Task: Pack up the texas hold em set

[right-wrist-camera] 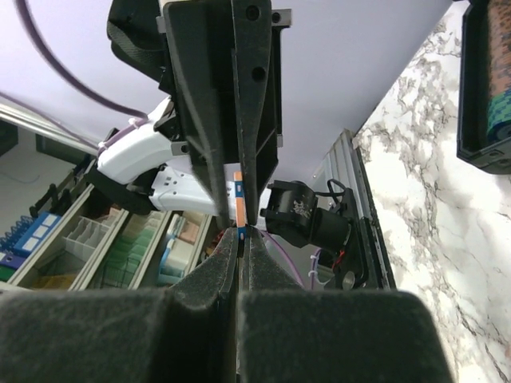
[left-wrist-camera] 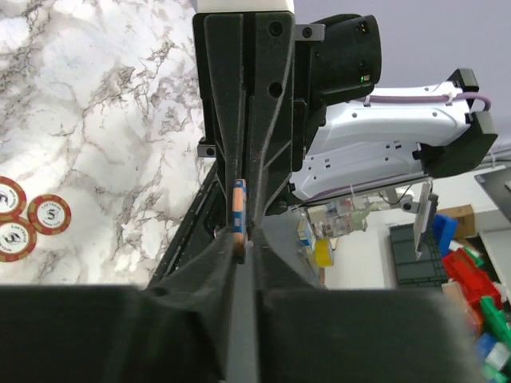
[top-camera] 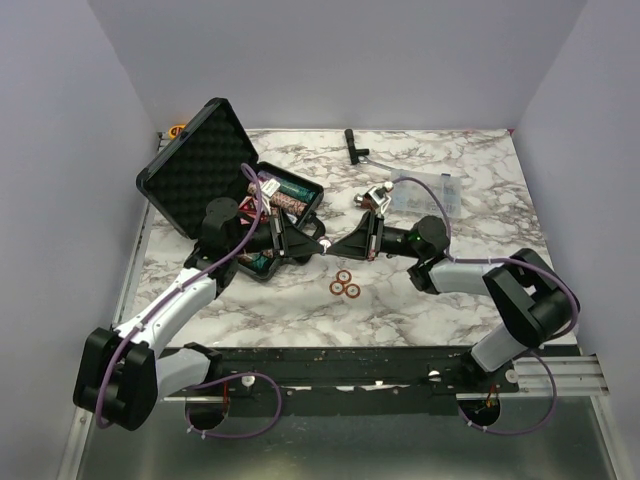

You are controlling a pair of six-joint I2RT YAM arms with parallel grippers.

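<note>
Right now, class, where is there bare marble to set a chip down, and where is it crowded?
Bare: the near strip between the three loose chips and the black rail; the far strip between case lid and black tool. Crowded: centre, where left gripper and right gripper meet.

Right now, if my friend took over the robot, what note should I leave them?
Left gripper: closed on a poker chip, up in the air between the arms.
Right gripper: shut on the same chip, tip to tip with the left.
Case: open at the back left, chip rows inside.
Three chips: loose on the table.
Left to do: finish the handover, pack the loose chips, close the case.
</note>
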